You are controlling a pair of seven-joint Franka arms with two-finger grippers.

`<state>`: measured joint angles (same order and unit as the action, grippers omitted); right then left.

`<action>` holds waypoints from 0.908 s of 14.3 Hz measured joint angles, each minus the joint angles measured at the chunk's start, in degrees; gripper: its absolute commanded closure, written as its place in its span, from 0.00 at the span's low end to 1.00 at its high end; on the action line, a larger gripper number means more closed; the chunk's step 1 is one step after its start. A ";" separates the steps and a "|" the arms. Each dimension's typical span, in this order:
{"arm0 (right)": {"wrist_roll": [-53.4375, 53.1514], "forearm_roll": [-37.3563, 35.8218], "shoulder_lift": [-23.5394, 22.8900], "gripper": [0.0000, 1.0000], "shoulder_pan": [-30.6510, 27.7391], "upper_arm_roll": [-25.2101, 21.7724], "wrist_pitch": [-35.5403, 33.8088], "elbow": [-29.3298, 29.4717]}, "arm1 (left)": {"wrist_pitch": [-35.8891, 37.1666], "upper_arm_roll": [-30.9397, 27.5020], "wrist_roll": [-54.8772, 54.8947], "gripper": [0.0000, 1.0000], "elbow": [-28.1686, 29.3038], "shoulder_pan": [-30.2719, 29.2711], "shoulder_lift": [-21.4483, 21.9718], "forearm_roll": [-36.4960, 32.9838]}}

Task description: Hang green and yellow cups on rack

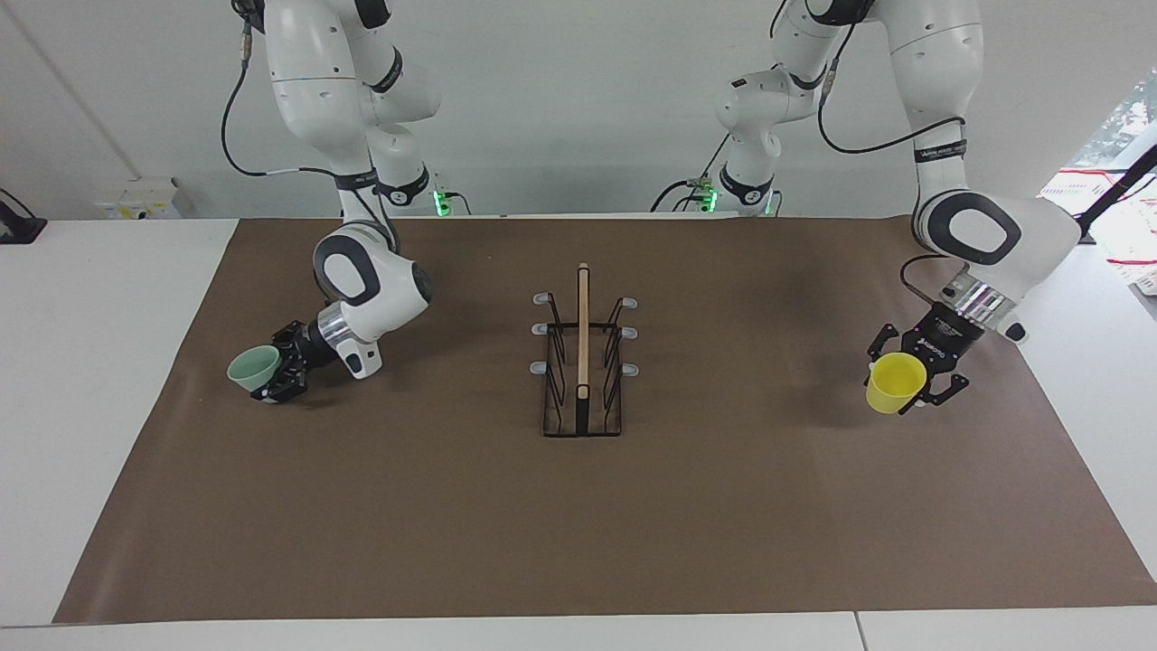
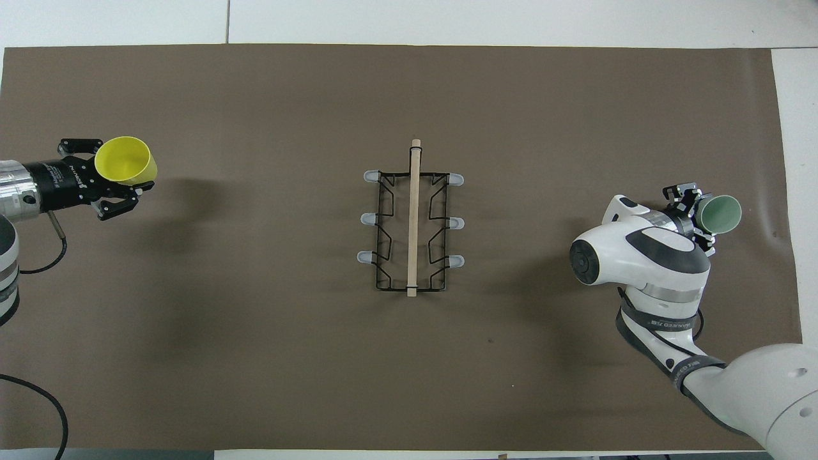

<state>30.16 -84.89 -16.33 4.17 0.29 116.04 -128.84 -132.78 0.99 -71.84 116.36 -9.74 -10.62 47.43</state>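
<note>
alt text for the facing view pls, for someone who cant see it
Two white robot arms each grip a small cup over a brown mat: the claw on the left of the picture is shut on the green cup, the one on the right on the yellow cup. Between them stands an empty black wire rack.
</note>
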 measured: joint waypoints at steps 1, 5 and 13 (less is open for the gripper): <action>-0.46 3.04 0.20 1.00 -0.06 -0.01 -0.41 1.76 | 0.10 0.05 -1.30 1.00 -0.55 1.70 0.83 -4.23; 0.66 20.47 4.80 1.00 -2.52 -0.11 -0.60 8.63 | 2.52 0.22 -5.85 1.00 -2.47 8.35 3.17 -19.72; 5.00 52.05 11.61 1.00 -3.89 -0.15 -0.66 11.23 | 9.83 0.50 -17.83 1.00 -5.73 30.41 4.14 -57.52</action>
<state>35.16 -32.84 -4.72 0.29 0.14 115.38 -117.61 -122.95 1.49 -89.67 110.63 20.67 -6.48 -10.10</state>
